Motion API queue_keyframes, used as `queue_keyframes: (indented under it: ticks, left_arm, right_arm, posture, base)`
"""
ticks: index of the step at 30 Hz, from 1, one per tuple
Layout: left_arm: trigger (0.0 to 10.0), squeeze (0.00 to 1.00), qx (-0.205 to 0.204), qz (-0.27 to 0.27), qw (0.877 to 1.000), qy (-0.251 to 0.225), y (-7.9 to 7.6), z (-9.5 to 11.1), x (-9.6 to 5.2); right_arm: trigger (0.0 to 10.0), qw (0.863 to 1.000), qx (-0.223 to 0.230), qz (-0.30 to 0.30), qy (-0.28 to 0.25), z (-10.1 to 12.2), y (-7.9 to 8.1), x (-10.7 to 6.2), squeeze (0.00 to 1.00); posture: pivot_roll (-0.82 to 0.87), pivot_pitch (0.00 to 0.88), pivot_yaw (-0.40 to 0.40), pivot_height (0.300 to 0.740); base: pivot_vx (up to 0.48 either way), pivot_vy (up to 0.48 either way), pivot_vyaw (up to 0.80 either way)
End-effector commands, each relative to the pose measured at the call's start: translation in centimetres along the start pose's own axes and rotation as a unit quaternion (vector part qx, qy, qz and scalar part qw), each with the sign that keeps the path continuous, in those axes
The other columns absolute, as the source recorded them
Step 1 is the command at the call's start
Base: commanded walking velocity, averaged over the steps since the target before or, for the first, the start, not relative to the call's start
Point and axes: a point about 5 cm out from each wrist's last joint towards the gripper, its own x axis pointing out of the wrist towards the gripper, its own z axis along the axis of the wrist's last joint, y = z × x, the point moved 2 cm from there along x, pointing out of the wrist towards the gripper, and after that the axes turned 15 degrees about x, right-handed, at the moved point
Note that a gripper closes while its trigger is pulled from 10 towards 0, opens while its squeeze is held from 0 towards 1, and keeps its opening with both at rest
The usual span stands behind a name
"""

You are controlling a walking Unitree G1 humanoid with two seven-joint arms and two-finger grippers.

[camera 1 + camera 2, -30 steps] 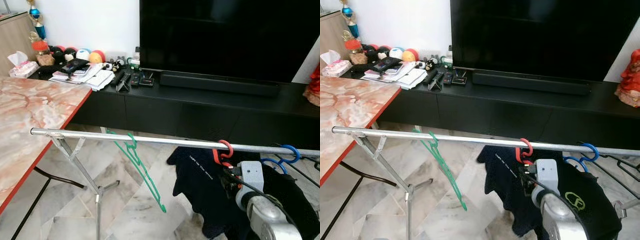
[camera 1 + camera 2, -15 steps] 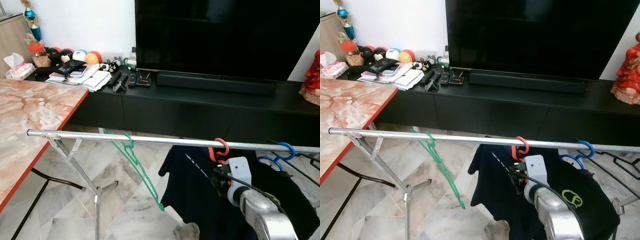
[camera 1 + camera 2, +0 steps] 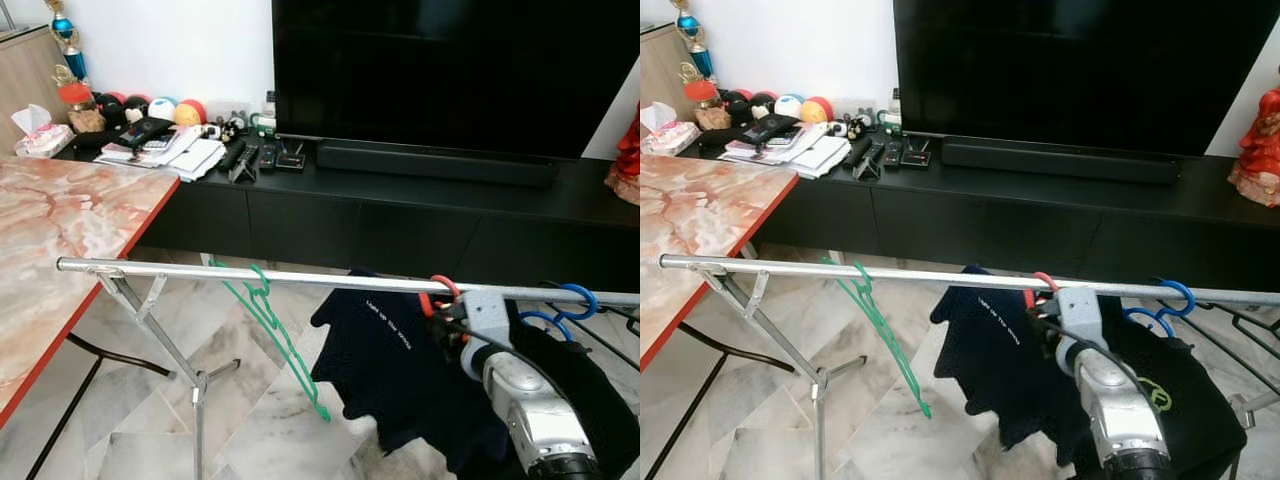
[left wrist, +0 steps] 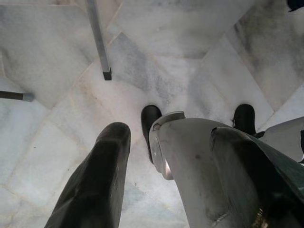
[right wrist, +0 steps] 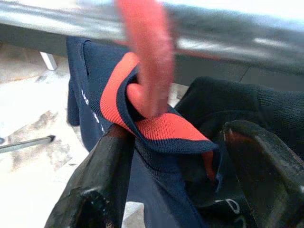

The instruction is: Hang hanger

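Right gripper (image 5: 171,156) sits lower right of the head views on the silver right arm (image 3: 530,420), raised to just below the long silver metal clothes rail (image 3: 250,276). In the right wrist view its two black fingers (image 5: 102,185) stand apart, either side of the red-trimmed collar of a dark navy T-shirt with white print (image 3: 390,370); whether they actually touch the cloth cannot be told. The shirt hangs on a red plastic hanger (image 3: 443,292) whose hook is over the rail, right of centre frame. Just right of it, a blue plastic hanger (image 3: 575,300) hooks the same rail, with black garments draped below.

Left gripper (image 4: 178,166) hangs idle, pointing down at the white marble floor tiles (image 4: 190,57); both black fingers (image 4: 97,180) visible, standing wide apart, so it is open.

Left of centre on the rail, an empty green wire hanger (image 3: 280,335) hangs tilted. The rail's silver folding leg (image 3: 160,335) stands lower left. A pink marble-pattern table with red edge (image 3: 60,230) fills the left side.

Farther back, a low black TV cabinet (image 3: 400,215) spans the frame, holding a large black television (image 3: 450,70), a black soundbar (image 3: 435,163), and in the upper left papers, remotes and coloured balls (image 3: 175,113).
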Motion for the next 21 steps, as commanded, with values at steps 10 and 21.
queue_keyframes:
  ticks: [10, 21]
  left_arm:
    - [10.0, 0.0, 0.006, -0.008, 1.0, 0.003, 0.0, 0.8, 0.3]
    - [10.0, 0.0, 0.007, -0.012, 1.0, 0.011, -0.7, 0.6, 0.4]
  right_arm:
    - [10.0, 0.996, 0.016, 0.041, 0.083, -3.6, 1.0, 0.2, 0.0]
    - [0.0, 0.996, 0.027, 0.043, 0.075, -3.8, 1.5, 0.5, 0.0]
  posture:
    - [0.0, 0.06, -0.008, 0.74]
    - [0.0, 0.058, -0.007, 0.74]
  base:
    - [0.0, 0.0, 0.0]
    - [0.0, 0.0, 0.0]
